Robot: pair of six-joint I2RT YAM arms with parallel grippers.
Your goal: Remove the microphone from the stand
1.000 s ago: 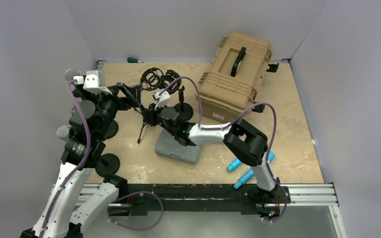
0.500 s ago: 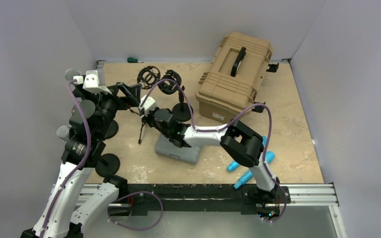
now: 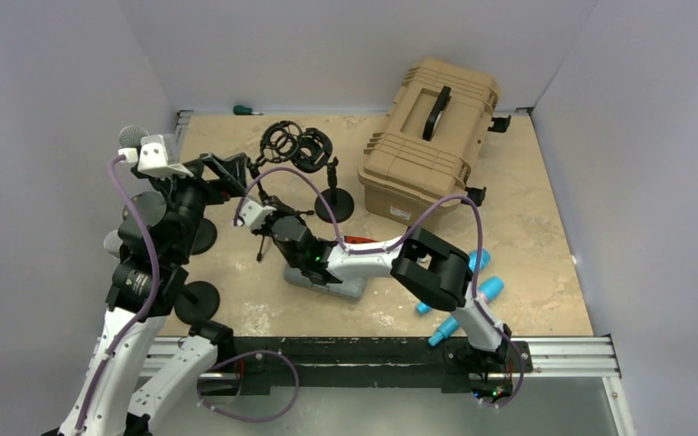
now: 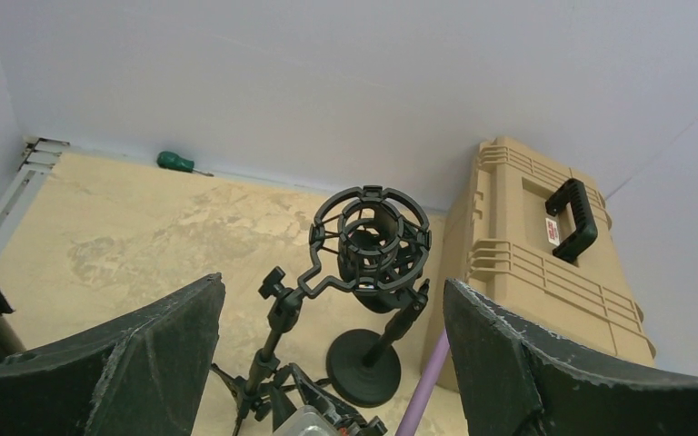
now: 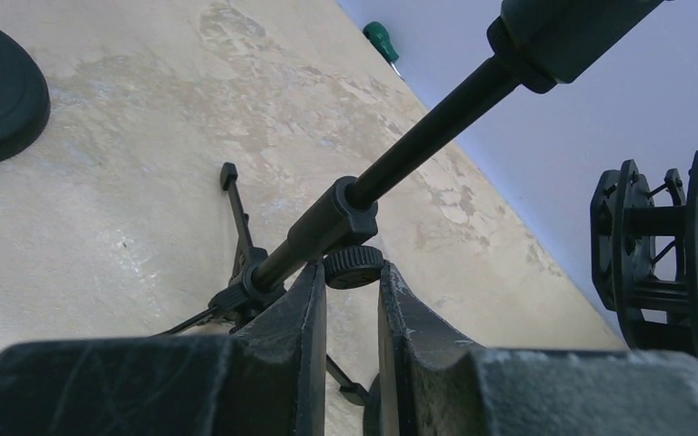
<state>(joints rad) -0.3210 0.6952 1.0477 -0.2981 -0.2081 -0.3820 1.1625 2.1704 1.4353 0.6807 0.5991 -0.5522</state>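
Note:
A black tripod stand (image 3: 260, 238) carries a shock mount (image 3: 279, 141). Behind it a round-base stand (image 3: 334, 204) carries a second mount (image 3: 312, 150) with a dark body inside; both show in the left wrist view (image 4: 373, 245). Grey mesh microphone heads (image 3: 131, 136) stand at the far left, half hidden by my left arm. My left gripper (image 3: 236, 168) (image 4: 332, 282) is wide open and empty, a little short of the mounts. My right gripper (image 3: 262, 225) (image 5: 353, 272) is low at the tripod pole (image 5: 327, 227), its jaws a narrow gap apart and pinching the small clamp knob (image 5: 354, 266).
A tan hard case (image 3: 432, 136) lies at the back right. A grey flat case (image 3: 327, 272) lies under my right arm. Blue cylinders (image 3: 454, 304) lie near the front right. A green screwdriver (image 3: 244, 110) lies by the back wall. Round stand bases (image 3: 198, 300) sit at the left.
My right gripper has turned in place at the tripod's lower pole. My left gripper has barely moved. The stands have stayed in place.

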